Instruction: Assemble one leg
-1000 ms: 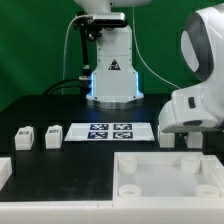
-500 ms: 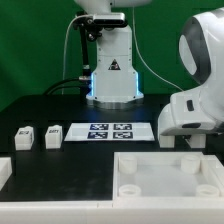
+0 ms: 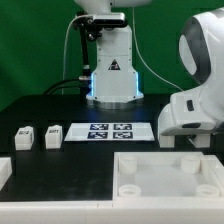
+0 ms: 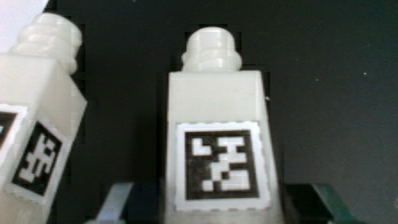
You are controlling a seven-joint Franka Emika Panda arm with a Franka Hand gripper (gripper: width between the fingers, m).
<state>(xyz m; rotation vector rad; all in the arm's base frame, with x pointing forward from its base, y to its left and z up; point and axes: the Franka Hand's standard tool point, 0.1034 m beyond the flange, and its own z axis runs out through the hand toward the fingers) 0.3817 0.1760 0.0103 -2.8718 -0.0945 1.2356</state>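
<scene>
Leg (image 4: 219,130): white block with a rounded, knobbed end and a black-and-white square marker on the face turned toward the wrist camera; it rests on the black desk (image 3: 55,105), knobbed end away from the fingers.
Fingers (image 4: 128,200): a pale grey tip and a dark green tip, closed, one on each side of the leg's marked end; the leg is held between them.
Neighbour leg (image 4: 45,110): same form, just beside the leg, apart from it and roughly parallel; its marker is cut off by the frame edge.
Arm (image 3: 200,70): bulky white casing at the exterior view's right, upper to middle of the frame; its lower end comes down to the desk just behind the base, and the leg beneath it is too hidden to make out there.
Base (image 3: 150,158): large white tray-like part with round holes; lower right of the exterior frame.
Marker board (image 3: 105,132): flat white board with tags; centre of the frame, on the desk.
Outer leg (image 3: 24,137) and inner leg (image 3: 52,136): small white blocks with markers; at the exterior view's left, side by side, apart, the inner one near the marker board.
White part (image 3: 4,172): lower left corner, cut by the frame.
Pedestal (image 3: 110,75): upper centre, behind the marker board; blue glow at its foot.
</scene>
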